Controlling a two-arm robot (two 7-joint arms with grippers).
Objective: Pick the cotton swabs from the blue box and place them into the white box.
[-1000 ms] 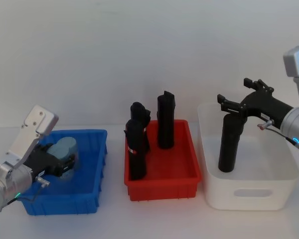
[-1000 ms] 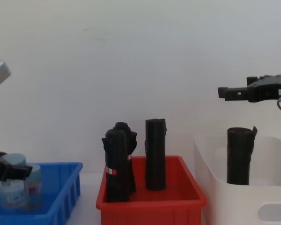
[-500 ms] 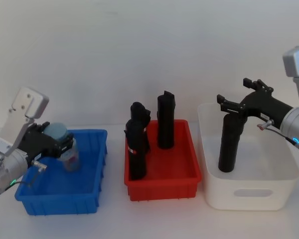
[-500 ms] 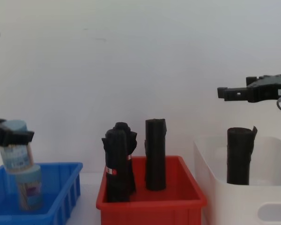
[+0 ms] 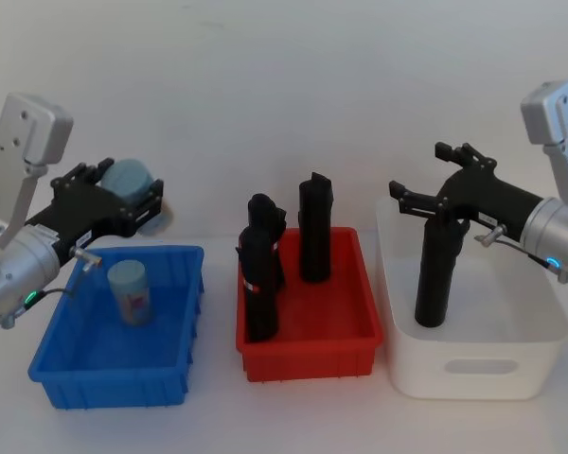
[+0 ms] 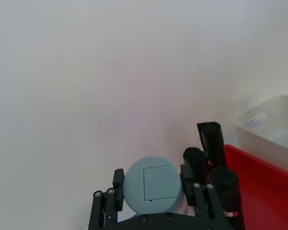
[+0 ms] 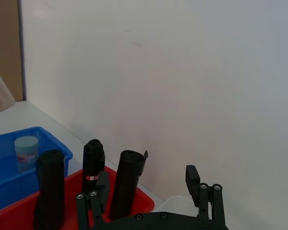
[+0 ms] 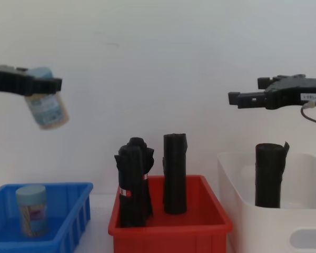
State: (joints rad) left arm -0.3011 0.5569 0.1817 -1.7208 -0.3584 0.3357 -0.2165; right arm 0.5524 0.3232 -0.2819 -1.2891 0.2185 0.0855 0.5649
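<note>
My left gripper [image 5: 121,197] is shut on a cotton swabs jar [image 5: 130,177] with a pale blue lid, held tilted high above the blue box [image 5: 175,326]. In the chest view the held jar [image 8: 46,108] hangs from the left gripper [image 8: 36,84], well above the bin. A second cotton swabs jar [image 5: 130,293] stands upright inside the blue box. In the left wrist view the jar's lid [image 6: 153,185] sits between my fingers [image 6: 198,201]. My right gripper [image 5: 434,192] is open above the left part of the white box [image 5: 473,369], over a black roll [image 5: 438,274].
A red bin [image 5: 308,345] with three upright black rolls [image 5: 313,227] stands between the blue and white boxes. A white wall runs close behind all three. The right wrist view looks over the red bin [image 7: 19,211] toward the blue box [image 7: 2,158].
My left gripper has lifted one jar up out of the blue box to well above it. The right gripper has shifted slightly left, still open.
</note>
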